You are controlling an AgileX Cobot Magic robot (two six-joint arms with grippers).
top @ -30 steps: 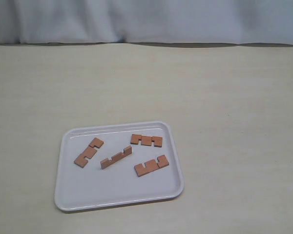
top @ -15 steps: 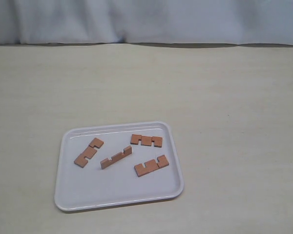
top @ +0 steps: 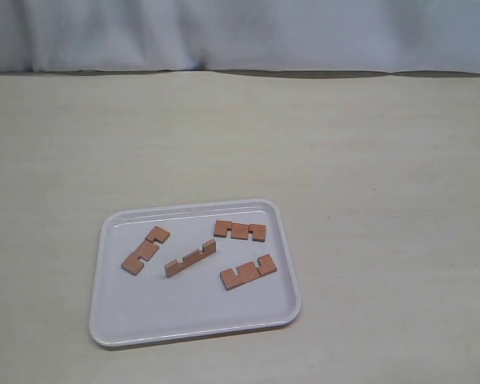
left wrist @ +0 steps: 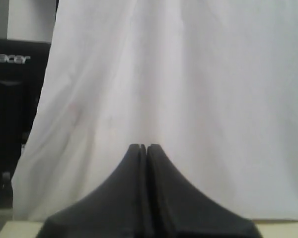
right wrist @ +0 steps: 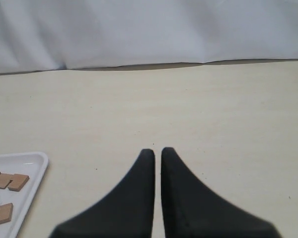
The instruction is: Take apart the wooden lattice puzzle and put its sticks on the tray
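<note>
The white tray (top: pixel 194 332) lies on the table at the lower left of centre in the exterior view. Several separate reddish-brown notched sticks rest on it: one at the left (top: pixel 145 249), one in the middle (top: pixel 190 258), one at the back right (top: pixel 240 230), one at the front right (top: pixel 248 272). No assembled lattice puzzle shows. Neither arm appears in the exterior view. My left gripper (left wrist: pixel 143 147) is shut and empty, facing a white curtain. My right gripper (right wrist: pixel 157 151) is shut and empty above bare table, with the tray's corner (right wrist: pixel 32 168) and two sticks (right wrist: pixel 10 181) off to one side.
A white curtain (top: pixel 240 32) hangs along the table's far edge. A black Acer monitor (left wrist: pixel 12 99) stands beside the curtain in the left wrist view. Beige tabletop (top: pixel 384 200) spreads around the tray.
</note>
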